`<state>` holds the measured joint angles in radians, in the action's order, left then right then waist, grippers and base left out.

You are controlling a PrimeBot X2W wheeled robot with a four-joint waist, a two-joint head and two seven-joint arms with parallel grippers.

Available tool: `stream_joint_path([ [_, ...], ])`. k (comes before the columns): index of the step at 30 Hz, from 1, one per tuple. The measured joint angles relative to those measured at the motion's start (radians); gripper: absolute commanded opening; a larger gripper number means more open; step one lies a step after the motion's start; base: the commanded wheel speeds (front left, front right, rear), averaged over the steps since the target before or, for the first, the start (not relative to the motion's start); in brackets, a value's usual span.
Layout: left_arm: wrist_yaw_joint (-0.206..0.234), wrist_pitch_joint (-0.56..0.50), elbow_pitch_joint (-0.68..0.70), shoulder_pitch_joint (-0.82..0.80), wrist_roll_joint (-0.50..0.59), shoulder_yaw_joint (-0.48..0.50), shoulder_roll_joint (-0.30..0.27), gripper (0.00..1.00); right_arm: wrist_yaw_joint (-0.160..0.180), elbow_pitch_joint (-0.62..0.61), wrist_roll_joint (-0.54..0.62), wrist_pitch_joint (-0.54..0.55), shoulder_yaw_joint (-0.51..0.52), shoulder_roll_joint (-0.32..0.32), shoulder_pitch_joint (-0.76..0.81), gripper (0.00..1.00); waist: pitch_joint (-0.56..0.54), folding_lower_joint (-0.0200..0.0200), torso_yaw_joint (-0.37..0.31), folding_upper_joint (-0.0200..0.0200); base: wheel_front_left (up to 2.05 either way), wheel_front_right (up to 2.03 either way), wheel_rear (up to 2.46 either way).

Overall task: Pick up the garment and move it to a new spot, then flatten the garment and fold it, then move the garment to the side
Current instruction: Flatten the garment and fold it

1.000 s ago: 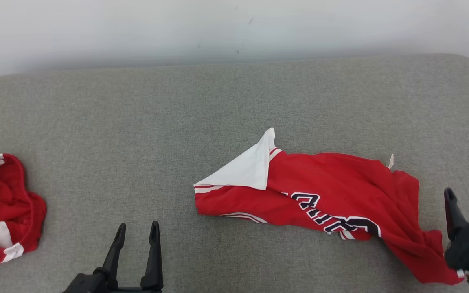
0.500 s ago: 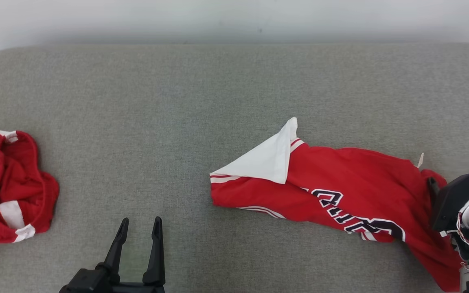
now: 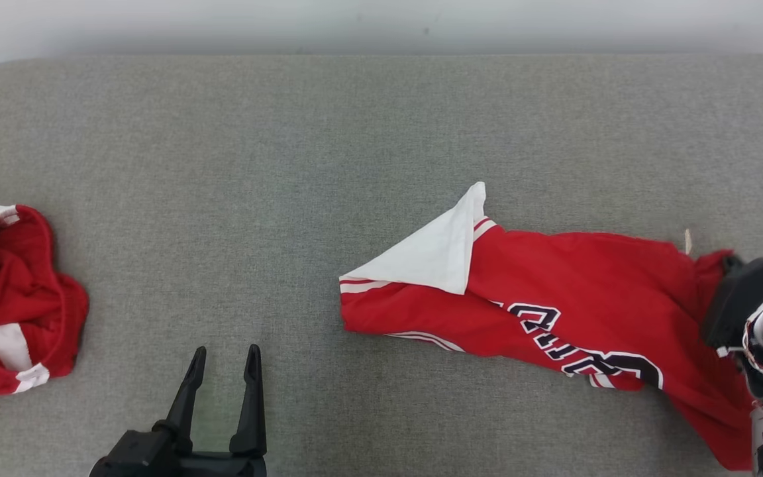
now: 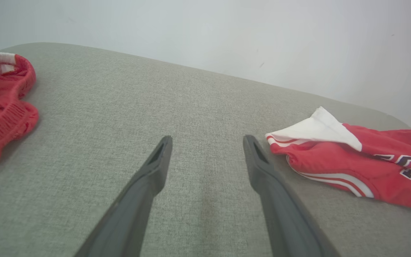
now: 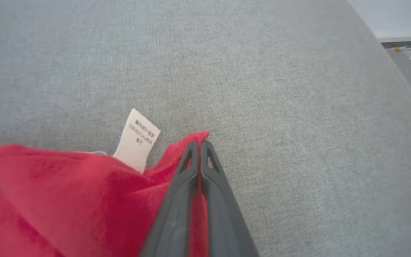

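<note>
The red jersey (image 3: 554, 318) is lying stretched out and kinda rumpled on the right half of the grey cushioned top (image 3: 222, 165). The dark lettering faces up and one white corner (image 3: 428, 255) is flipped over at its left end. The right gripper (image 5: 199, 144) is clamped shut on the jersey's far right edge, pinching a little peak of red cloth between its fingers, just beside the care tag (image 5: 136, 139) that sticks up from the seam. The left gripper (image 3: 224, 351) has its jaws spread wide. It hangs over plain grey weave near the front edge, touching nothing, a good way left of the jersey.

Other stuff: there's a second red garment (image 3: 10, 298) with white trim bunched in a heap at the far left, well apart from the jersey. The left gripper sits roughly between the two.

The top itself is grey woven upholstery with rounded corners. A pale wall (image 3: 355, 26) runs right behind the back edge, with a few faint scuffs on it. In the right wrist view something darker shows past the rounded edge, too blurry to call.
</note>
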<state>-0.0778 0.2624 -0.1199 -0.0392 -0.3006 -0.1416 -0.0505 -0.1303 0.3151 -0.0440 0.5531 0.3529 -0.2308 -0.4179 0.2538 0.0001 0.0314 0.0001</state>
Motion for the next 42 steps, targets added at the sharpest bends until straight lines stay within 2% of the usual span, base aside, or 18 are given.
stream_joint_path([
  [5, 0.000, 0.000, -0.003, -0.001, 0.000, 0.001, 0.000, 1.00, 0.000, -0.014, 0.003, -0.109, -0.013, -0.004, -0.034, 0.00, -0.010, 0.0000, -0.012, 0.0000, 0.00, 0.00, 0.00],
  [11, 0.000, 0.000, -0.004, -0.001, 0.000, 0.002, 0.000, 1.00, 0.000, -0.081, -0.001, -0.345, -0.044, -0.020, -0.078, 0.00, -0.029, 0.0000, -0.031, 0.0000, 0.00, 0.00, 0.00],
  [13, 0.000, 0.000, -0.005, -0.001, 0.000, 0.002, 0.000, 1.00, 0.000, -0.108, -0.015, -0.388, -0.027, -0.019, -0.070, 0.00, -0.036, -0.0001, -0.034, 0.0000, 0.00, 0.00, 0.00],
  [16, 0.000, 0.000, -0.006, 0.002, -0.002, 0.001, 0.000, 1.00, 0.000, -0.182, -0.055, -0.356, 0.014, 0.012, 0.026, 0.00, -0.048, -0.0001, -0.035, 0.0000, 0.00, 0.00, 0.00],
  [19, 0.002, 0.000, -0.005, 0.013, -0.007, 0.001, 0.000, 1.00, 0.000, -0.283, -0.088, -0.265, 0.076, 0.080, 0.170, 0.00, -0.056, -0.0002, -0.033, 0.0000, 0.00, 0.00, 0.00],
  [20, 0.006, 0.000, -0.003, 0.019, -0.007, 0.003, 0.000, 1.00, 0.000, -0.362, -0.105, -0.206, 0.095, 0.125, 0.270, 0.00, -0.058, -0.0003, -0.034, -0.0001, 0.00, 0.00, 0.00],
  [21, 0.007, 0.000, -0.002, 0.021, -0.008, 0.008, 0.000, 1.00, 0.000, -0.399, -0.114, -0.179, 0.096, 0.143, 0.323, 0.00, -0.058, -0.0003, -0.036, -0.0001, 0.00, 0.00, 0.00],
  [24, 0.007, 0.000, 0.000, 0.022, -0.007, 0.012, 0.000, 1.00, 0.000, -0.456, -0.162, -0.108, 0.084, 0.171, 0.440, 0.00, -0.057, -0.0003, -0.046, 0.0000, 0.00, 0.00, 0.00],
  [27, 0.007, 0.000, 0.001, 0.021, -0.005, 0.016, 0.000, 1.00, 0.000, -0.457, -0.202, -0.087, 0.074, 0.178, 0.485, 0.00, -0.054, -0.0003, -0.061, -0.0001, 0.00, 0.00, 0.00],
  [28, 0.007, 0.000, 0.001, 0.019, -0.003, 0.015, 0.000, 1.00, 0.000, -0.441, -0.221, -0.086, 0.074, 0.178, 0.489, 0.35, -0.054, -0.0003, -0.066, -0.0001, 0.00, 0.00, 0.00],
  [29, 0.006, 0.000, 0.001, 0.018, -0.001, 0.013, 0.000, 1.00, 0.000, -0.424, -0.233, -0.087, 0.079, 0.179, 0.491, 1.00, -0.053, -0.0002, -0.070, 0.0000, 0.00, 0.00, 0.00],
  [37, 0.000, 0.000, -0.015, 0.012, -0.002, 0.010, 0.000, 1.00, 0.000, -0.365, -0.245, -0.127, 0.137, 0.179, 0.491, 1.00, -0.076, -0.0002, -0.079, 0.0000, 0.00, 0.00, 0.00],
  [42, 0.007, 0.000, -0.012, 0.026, -0.005, 0.014, 0.000, 1.00, 0.000, -0.369, -0.283, -0.249, 0.136, 0.178, 0.461, 1.00, -0.099, -0.0003, -0.077, 0.0000, 0.00, 0.00, 0.00],
])
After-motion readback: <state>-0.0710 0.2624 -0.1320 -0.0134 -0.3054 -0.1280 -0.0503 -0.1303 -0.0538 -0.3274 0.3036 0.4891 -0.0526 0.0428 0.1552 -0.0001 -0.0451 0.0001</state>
